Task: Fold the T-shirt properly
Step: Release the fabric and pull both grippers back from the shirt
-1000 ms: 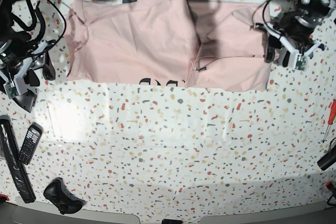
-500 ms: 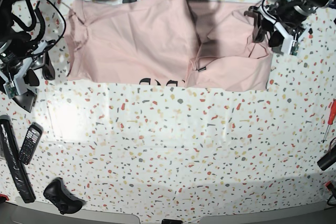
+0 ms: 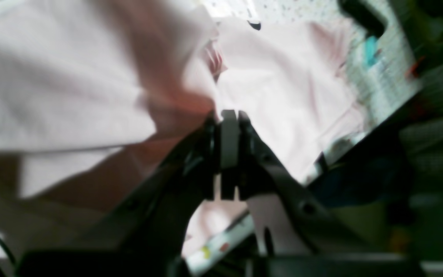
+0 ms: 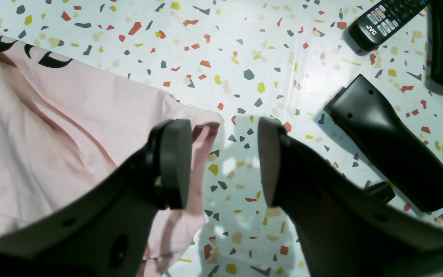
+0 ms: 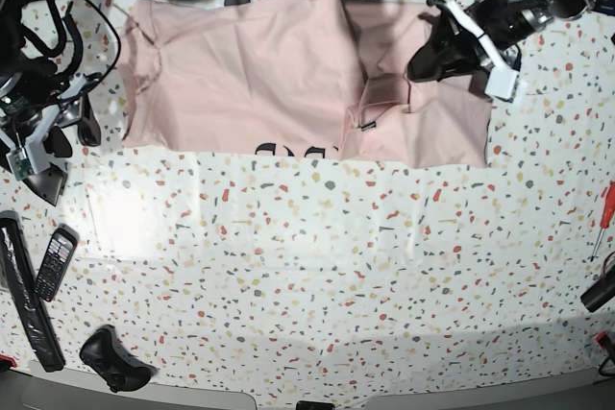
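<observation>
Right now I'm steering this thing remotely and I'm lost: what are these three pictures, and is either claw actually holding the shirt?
It is a two-armed robot at a speckled table. One picture looks down from overhead; the other two come from cameras mounted on each wrist. A pale pink T-shirt lies spread along the far edge. The left claw, seen at upper right from overhead, is shut on a fold of shirt. The right claw is open, holding nothing, beside the shirt's corner. A remote control also lies on the table.
</observation>
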